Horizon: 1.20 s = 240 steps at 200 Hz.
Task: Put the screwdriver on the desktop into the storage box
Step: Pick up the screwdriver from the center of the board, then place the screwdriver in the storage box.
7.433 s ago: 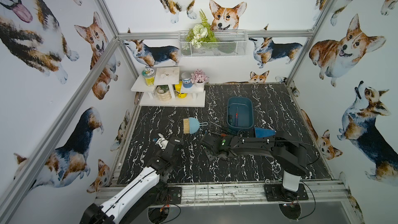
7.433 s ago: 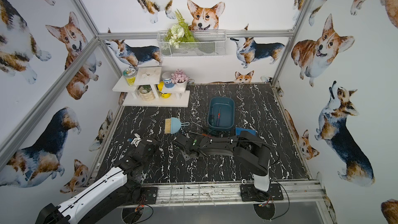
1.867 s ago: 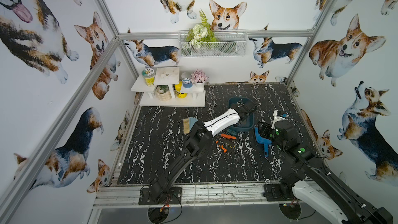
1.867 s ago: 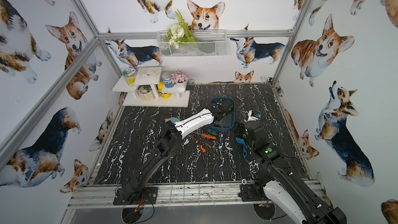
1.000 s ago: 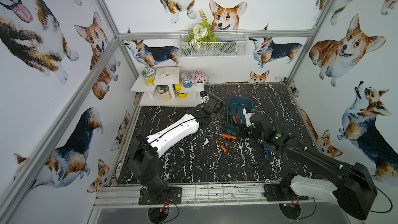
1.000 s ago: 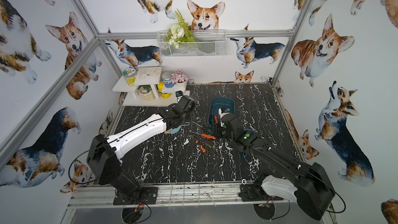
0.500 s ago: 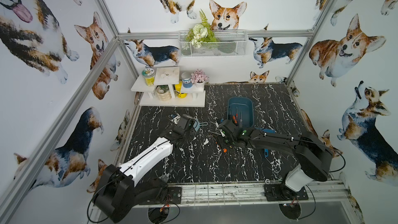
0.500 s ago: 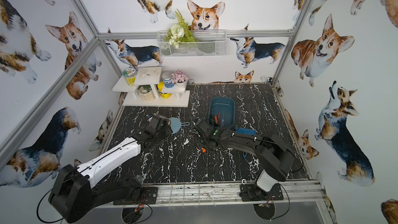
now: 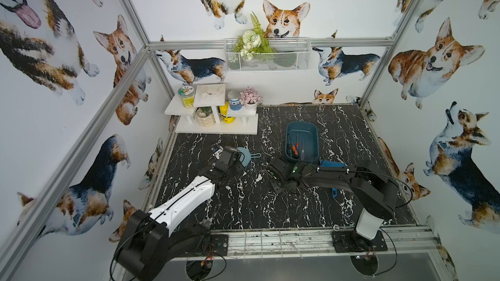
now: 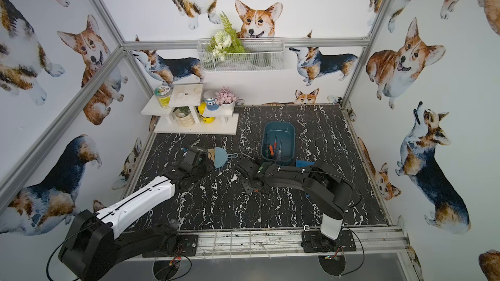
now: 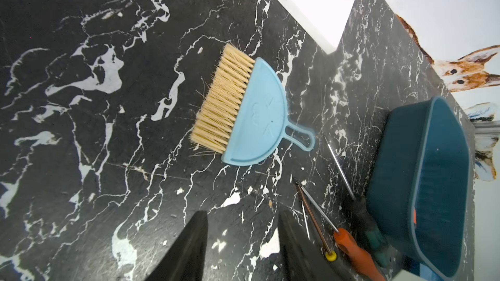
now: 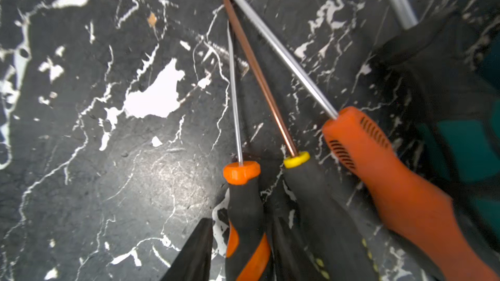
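Left arm (image 9: 184, 198) has drawn back from the shelf (image 9: 216, 131) and right arm (image 9: 338, 177) has reached left across the table (image 9: 243, 212) in the past second. Storage box (image 9: 316, 141), right of centre, holds three screwdrivers (image 9: 296, 148); four loose screwdrivers (image 12: 378, 163) lie beside it. Left pincer (image 11: 242, 214) gapes empty; right pincer (image 12: 240, 228) straddles one handle (image 12: 244, 206), grip unclear.

Both top views: right gripper (image 9: 273, 177) and right arm (image 9: 332, 178) sit over the loose screwdrivers on the desktop (image 9: 243, 212); handles hidden. The blue dustpan (image 9: 332, 164), at 5 o'clock from the storage box (image 9: 316, 141), lies mostly under that arm. The boxed screwdrivers (image 9: 296, 148) are too small to tell tips. In a top view the left gripper (image 9: 232, 161) covers the brush (image 9: 245, 155) bristles. Right wrist view: orange-handled screwdriver (image 12: 378, 163) and black-and-teal handle (image 12: 443, 82) blurred, both running out of frame. Both fingers show; grip on the black-and-orange screwdriver (image 12: 244, 212) cannot be told.
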{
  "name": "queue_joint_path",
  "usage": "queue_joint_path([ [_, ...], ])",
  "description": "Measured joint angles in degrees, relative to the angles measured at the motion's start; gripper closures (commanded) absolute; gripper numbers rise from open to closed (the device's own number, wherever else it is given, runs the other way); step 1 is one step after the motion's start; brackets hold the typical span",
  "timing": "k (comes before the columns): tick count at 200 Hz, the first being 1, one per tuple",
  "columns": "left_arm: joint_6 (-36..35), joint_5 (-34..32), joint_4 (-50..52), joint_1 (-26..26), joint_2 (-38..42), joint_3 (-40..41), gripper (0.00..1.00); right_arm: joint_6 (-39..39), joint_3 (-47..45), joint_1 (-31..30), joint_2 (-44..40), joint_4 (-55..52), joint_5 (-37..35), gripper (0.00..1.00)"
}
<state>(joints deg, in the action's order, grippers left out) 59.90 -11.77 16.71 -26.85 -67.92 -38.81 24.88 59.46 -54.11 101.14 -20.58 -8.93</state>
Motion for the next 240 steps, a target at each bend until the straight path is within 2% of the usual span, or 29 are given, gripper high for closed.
queue_joint_path([
  [32,0.44,0.2,-0.17,0.0,0.52,0.5,0.51,-0.33,0.87,-1.14,1.53,-0.76,-2.01,0.64],
  [66,0.68,0.09,-0.11,0.0,1.42,0.74,0.51,-1.2,1.46,-2.54,2.08,-0.9,-4.57,0.74],
  [112,0.7,-0.07,0.28,0.09,3.26,0.74,0.51,-1.38,1.66,-2.93,1.51,-1.07,-4.57,0.86],
  [150,0.68,-0.46,0.85,0.09,4.76,0.74,0.51,-1.38,1.51,-3.13,-2.47,-0.46,-3.91,0.87],
  [168,0.66,-0.74,1.49,0.09,5.46,0.63,0.51,-1.2,0.5,-2.38,-7.39,-0.2,-2.01,0.87],
  [195,0.59,-0.9,1.53,0.09,5.46,-0.04,0.51,-0.04,-1.38,2.95,-15.47,4.9,0.61,0.87],
  [240,-0.15,-0.61,1.14,-1.14,2.86,-1.66,0.52,4.46,-6.38,23.04,-22.49,8.79,4.37,0.87],
])
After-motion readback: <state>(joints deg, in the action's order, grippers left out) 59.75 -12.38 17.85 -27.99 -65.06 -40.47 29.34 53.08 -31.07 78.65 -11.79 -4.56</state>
